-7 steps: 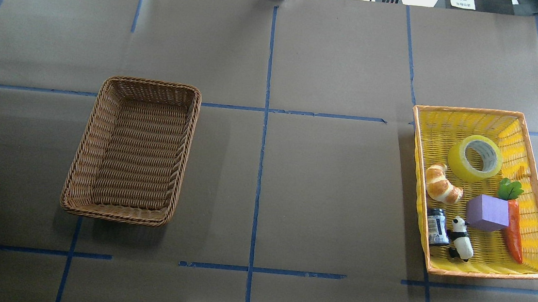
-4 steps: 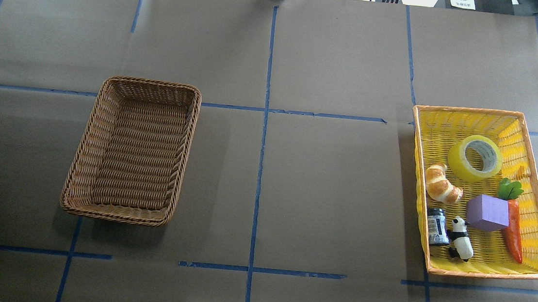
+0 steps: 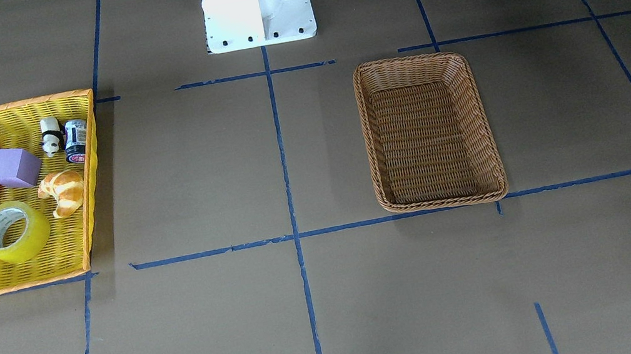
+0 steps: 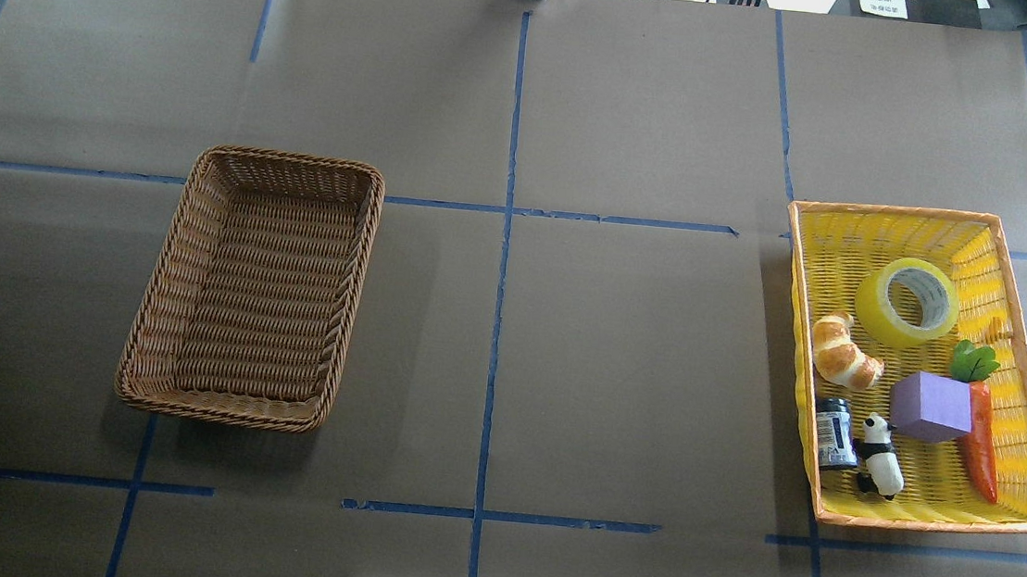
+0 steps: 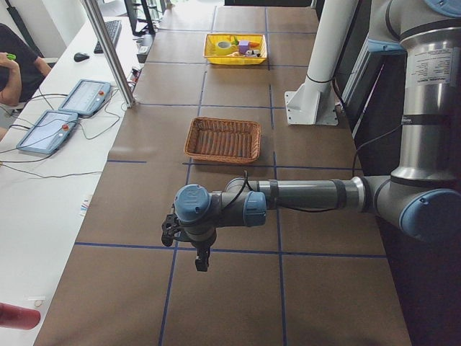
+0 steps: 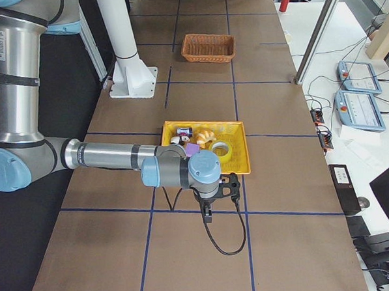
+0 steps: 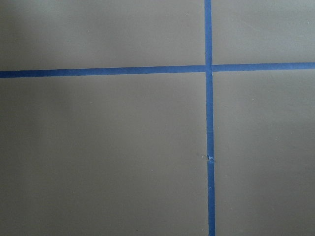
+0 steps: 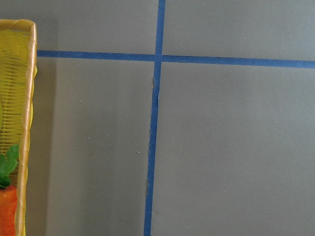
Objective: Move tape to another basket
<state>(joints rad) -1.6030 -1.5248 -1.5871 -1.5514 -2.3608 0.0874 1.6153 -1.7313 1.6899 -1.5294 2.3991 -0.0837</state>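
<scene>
Yellow tape (image 4: 907, 303) lies flat in the yellow tray (image 4: 897, 211), right of the overhead frame; the wicker basket (image 4: 158, 295) sits centre-left. I can't tell whether the left claw (image 5: 189, 241) or right claw (image 6: 214, 200) is open.

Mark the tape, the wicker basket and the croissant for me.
tape (image 4: 878, 317): overhead view, on its yellow outer band.
wicker basket (image 4: 219, 410): overhead view, on its near braided rim.
croissant (image 4: 845, 352): overhead view, on its middle.
</scene>
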